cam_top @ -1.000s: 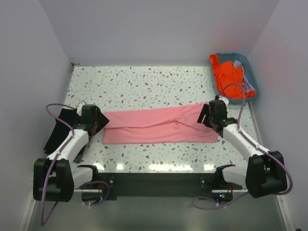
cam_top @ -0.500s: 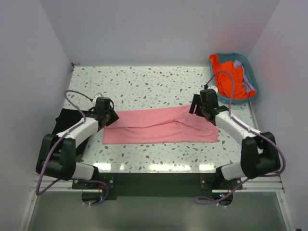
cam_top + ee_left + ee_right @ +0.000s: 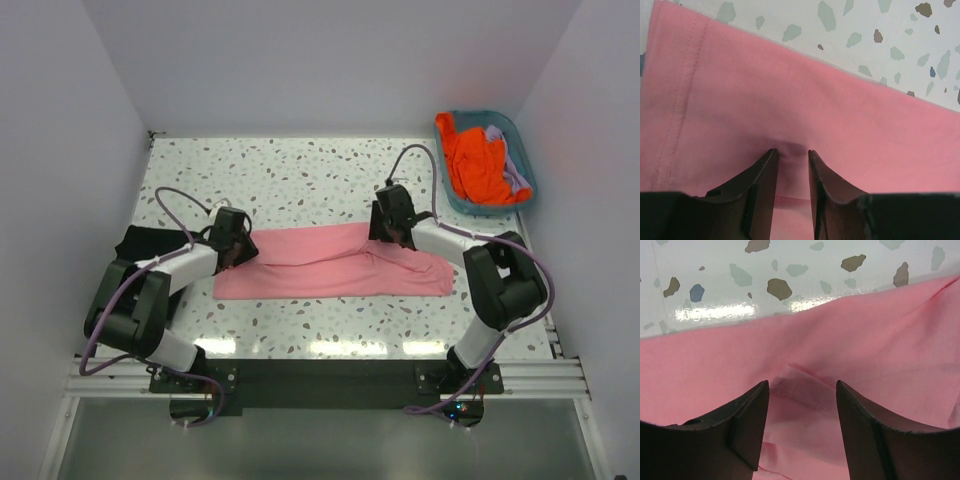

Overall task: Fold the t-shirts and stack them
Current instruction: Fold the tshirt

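Observation:
The salmon-pink t-shirt [image 3: 330, 265] lies folded into a long strip across the middle of the table. My left gripper [image 3: 238, 245] is on its upper edge near the left end. In the left wrist view the gripper [image 3: 791, 152] has its jaws close together on a pucker of the pink fabric [image 3: 815, 100]. My right gripper [image 3: 388, 222] is on the upper edge right of middle. In the right wrist view it [image 3: 801, 385] is open, straddling a raised fold of the pink fabric [image 3: 880, 340]. The black t-shirt [image 3: 135, 245] lies at the table's left edge.
A teal basket [image 3: 478, 113] stands at the back right, holding the bright orange t-shirt [image 3: 475, 165] and the lavender one [image 3: 513, 170]. White walls close in the speckled table [image 3: 300, 175] on the left, back and right.
Both grippers have moved inward from the ends of the pink strip along its upper edge. The arms now reach further forward over the table. The strip has kept its place.

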`<action>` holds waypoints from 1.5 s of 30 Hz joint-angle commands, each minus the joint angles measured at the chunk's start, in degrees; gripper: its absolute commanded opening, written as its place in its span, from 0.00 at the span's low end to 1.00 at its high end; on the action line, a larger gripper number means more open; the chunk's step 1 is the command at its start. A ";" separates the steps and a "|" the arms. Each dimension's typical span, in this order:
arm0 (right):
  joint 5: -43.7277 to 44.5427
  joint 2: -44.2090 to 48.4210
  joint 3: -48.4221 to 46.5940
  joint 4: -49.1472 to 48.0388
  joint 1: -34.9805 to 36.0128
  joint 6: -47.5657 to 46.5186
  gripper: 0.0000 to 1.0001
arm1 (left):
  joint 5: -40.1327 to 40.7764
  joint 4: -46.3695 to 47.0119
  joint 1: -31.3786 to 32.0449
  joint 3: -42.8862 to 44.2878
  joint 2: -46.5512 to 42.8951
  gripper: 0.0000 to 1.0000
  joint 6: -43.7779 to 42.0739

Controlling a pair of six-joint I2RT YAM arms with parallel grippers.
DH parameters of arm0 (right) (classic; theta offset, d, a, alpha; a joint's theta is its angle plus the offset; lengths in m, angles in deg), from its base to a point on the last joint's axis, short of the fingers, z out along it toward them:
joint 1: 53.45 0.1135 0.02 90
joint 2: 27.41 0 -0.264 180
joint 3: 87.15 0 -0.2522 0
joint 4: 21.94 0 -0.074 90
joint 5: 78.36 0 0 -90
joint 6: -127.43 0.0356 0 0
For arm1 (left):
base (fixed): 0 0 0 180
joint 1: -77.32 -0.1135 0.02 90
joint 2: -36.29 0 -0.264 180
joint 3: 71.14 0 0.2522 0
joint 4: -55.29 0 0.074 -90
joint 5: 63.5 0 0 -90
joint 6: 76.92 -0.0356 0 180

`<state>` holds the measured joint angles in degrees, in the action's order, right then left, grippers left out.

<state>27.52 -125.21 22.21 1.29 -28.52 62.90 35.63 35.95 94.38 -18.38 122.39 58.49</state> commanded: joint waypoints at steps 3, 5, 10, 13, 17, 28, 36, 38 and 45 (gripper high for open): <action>4.33 -0.81 -1.56 -3.59 1.70 1.16 0.44 | 0.37 2.25 0.34 -1.91 -0.76 0.35 -1.20; 4.68 -1.08 -1.30 -3.59 1.97 1.59 0.29 | 0.28 2.33 0.34 -2.44 -1.03 0.35 -1.29; 5.13 -0.64 -0.77 -3.50 2.32 2.04 0.07 | 0.28 2.42 0.34 -3.23 -1.91 0.35 -1.37; 5.30 0.15 -0.60 -3.15 2.41 2.12 0.02 | 0.19 2.24 0.34 -3.58 -2.34 0.34 -1.37; 5.65 0.59 -0.77 -3.32 2.41 1.77 0.34 | 0.10 2.51 0.34 -3.94 -2.87 0.34 -1.46; 6.79 -4.41 -6.48 -1.04 3.20 0.63 0.47 | -0.34 2.60 0.34 -3.93 -3.14 0.33 -1.73; 10.05 -5.74 -6.22 0.54 3.99 1.42 0.32 | -0.25 2.68 0.34 -4.02 -2.52 0.32 -1.81; 10.40 -5.21 -5.70 0.72 4.08 1.77 0.23 | -0.34 2.68 0.34 -3.94 -2.52 0.32 -1.81; 11.19 -0.47 -2.36 1.51 4.78 3.97 0.00 | 0.02 2.51 0.34 -3.94 -2.78 0.32 -1.81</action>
<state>35.98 -130.06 18.49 2.71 -24.37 64.89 35.63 38.83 94.38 -21.61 120.16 57.84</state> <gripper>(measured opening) 0.010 0.319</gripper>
